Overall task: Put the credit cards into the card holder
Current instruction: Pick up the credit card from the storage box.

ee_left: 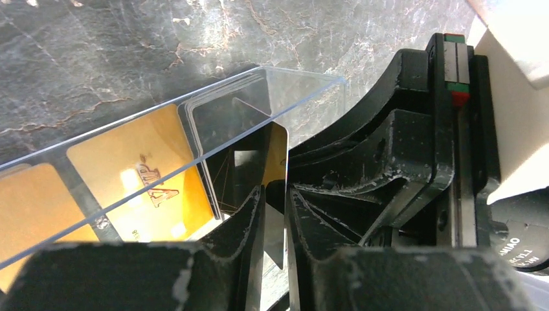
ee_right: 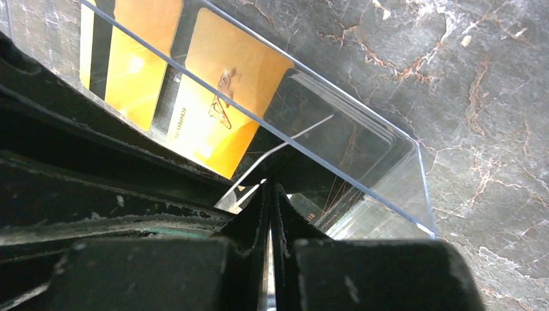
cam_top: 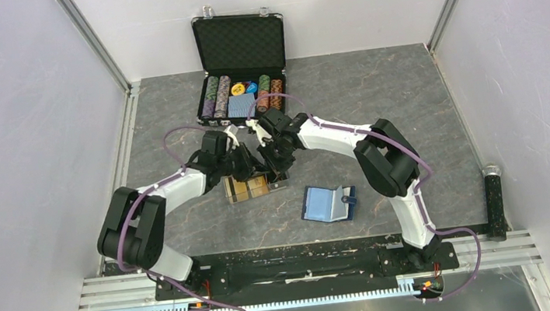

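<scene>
A clear tray [cam_top: 239,195] holds the credit cards: gold ones [ee_left: 129,188] [ee_right: 220,97] and a dark glossy stack [ee_right: 343,136]. Both grippers meet over the tray's right end. One dark card [ee_left: 239,155] stands tilted up out of the tray. My right gripper [cam_top: 277,167] [ee_right: 268,188] is shut on a thin edge, apparently this card. My left gripper [cam_top: 248,165] [ee_left: 275,194] has the card's corner between its jaws, with a narrow gap left. The navy card holder [cam_top: 328,203] lies open on the table to the right, apart from both grippers.
An open black chip case [cam_top: 242,89] with chips and a blue deck stands behind the tray. A black cylinder [cam_top: 494,201] lies at the far right edge. The right arm's fingers [ee_left: 362,149] crowd the left wrist view.
</scene>
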Controlling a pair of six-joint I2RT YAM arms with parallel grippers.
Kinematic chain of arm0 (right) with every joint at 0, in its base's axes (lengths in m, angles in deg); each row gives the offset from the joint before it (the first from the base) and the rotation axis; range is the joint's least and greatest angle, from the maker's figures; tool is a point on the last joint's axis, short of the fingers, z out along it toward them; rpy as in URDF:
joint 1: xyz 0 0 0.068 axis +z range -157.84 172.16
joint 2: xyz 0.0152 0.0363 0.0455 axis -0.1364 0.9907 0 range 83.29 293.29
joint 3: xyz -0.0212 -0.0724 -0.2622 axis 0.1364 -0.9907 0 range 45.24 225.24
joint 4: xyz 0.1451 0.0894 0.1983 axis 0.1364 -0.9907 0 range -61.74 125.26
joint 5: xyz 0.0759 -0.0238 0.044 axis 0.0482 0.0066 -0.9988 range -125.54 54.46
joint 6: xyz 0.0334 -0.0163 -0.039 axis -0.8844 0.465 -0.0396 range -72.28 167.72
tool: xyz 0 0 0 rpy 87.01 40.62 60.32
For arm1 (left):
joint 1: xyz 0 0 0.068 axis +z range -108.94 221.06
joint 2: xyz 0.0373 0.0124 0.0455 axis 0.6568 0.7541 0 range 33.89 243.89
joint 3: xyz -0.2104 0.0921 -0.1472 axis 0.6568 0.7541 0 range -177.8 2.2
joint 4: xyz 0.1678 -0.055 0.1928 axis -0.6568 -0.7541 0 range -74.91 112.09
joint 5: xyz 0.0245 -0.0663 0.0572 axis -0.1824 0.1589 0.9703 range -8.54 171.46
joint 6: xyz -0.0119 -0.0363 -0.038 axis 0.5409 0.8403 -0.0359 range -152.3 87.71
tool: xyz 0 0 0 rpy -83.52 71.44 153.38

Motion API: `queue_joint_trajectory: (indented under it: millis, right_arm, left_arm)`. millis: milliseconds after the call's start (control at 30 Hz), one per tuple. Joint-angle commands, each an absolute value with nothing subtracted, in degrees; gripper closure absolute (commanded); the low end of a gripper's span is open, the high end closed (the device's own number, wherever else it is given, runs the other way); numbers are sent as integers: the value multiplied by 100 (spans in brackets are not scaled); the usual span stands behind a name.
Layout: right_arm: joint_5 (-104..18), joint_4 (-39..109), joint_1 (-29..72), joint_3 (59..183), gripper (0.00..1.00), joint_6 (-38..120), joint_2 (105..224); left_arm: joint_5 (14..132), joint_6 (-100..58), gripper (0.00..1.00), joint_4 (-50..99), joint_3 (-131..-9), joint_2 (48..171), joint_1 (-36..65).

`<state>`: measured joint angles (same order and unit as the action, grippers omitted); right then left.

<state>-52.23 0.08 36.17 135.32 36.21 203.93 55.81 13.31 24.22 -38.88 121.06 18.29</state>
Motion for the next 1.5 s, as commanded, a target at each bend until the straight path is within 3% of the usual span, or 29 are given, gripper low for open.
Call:
queue_joint_trajectory:
  millis: [0, 167, 300, 533, 733, 1200, 1467]
  right_arm:
    - [-5026, -22, 3639, 13298, 100, 3650, 20515]
    - [-4984, -20, 3619, 13244, 100, 3662, 20475]
    - [-4958, -18, 3603, 13233, 100, 3669, 20425]
    - [-4950, -14, 3567, 13352, 100, 3663, 20266]
    - [-5028, 131, 3474, 13437, 93, 3625, 19823]
    - [-5701, 1246, 2637, 12332, 39, 2819, 17923]
    - [-7099, 2541, 1972, 11112, 13, 1882, 17034]
  left_arm:
    - [5281, 1381, 77, 2455, -4113, 12361, 1690]
    - [5668, 1106, 82, 1603, -4391, 12624, 1568]
    - [5987, 1132, 97, 1286, -4408, 12572, 1569]
    - [6475, 980, 98, 772, -4544, 12263, 1574]
    - [6306, 1135, 98, 1117, -4487, 12136, 1568]
    - [6477, 1411, 98, 1656, -4211, 10543, 1627]
    - [5540, 2171, 98, 3639, -3475, 9932, 1645]
